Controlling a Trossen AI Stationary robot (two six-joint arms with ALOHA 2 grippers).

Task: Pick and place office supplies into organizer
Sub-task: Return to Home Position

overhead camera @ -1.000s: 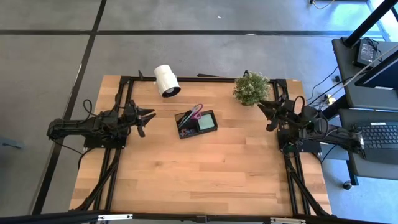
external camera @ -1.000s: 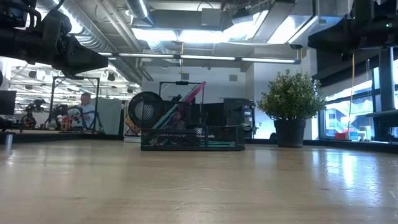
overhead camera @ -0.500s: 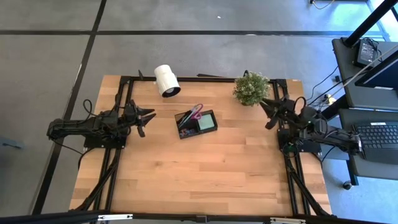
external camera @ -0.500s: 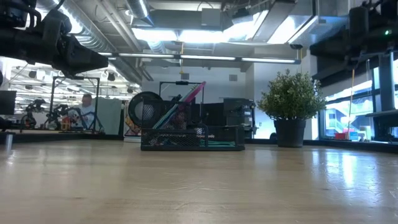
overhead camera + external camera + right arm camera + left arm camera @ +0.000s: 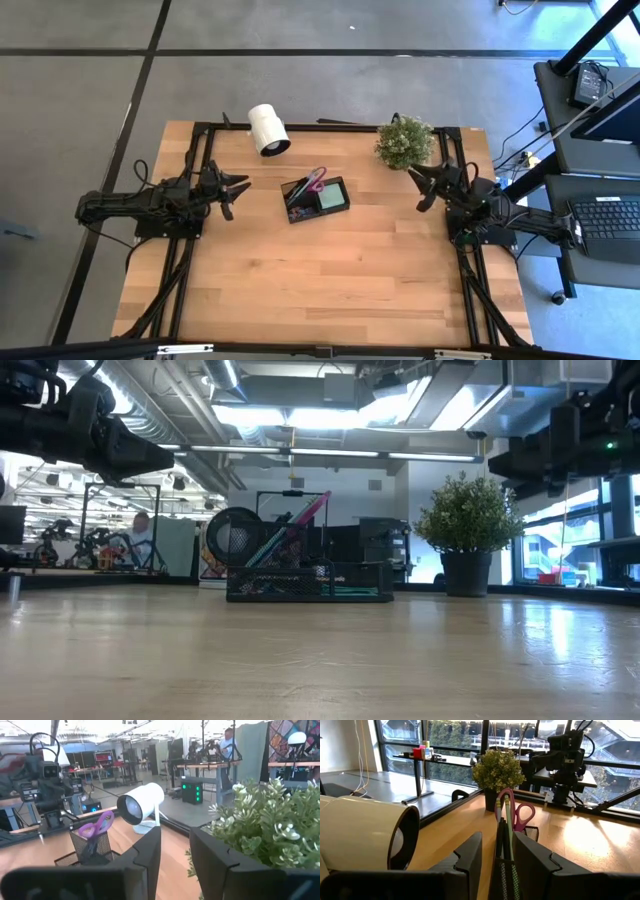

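Our left pincer (image 5: pixel 236 189) and right pincer (image 5: pixel 417 186) hang empty, fingers parted, over opposite sides of the table (image 5: pixel 330 280). Between them we see the black organizer (image 5: pixel 322 215), mid-table, holding purple scissors (image 5: pixel 315 180) and pens (image 5: pixel 268 543).

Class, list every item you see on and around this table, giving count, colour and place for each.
table: one, light wood, under everything
organizer: one, black mesh, table centre
scissors: one, purple handles, standing in organizer
sticky pad: one, mint green, organizer's lower compartment
cylinder: one, white, back edge
plant: one, green, back right
left pincer: one, dark, open, left of organizer
right pincer: one, dark, open, near plant
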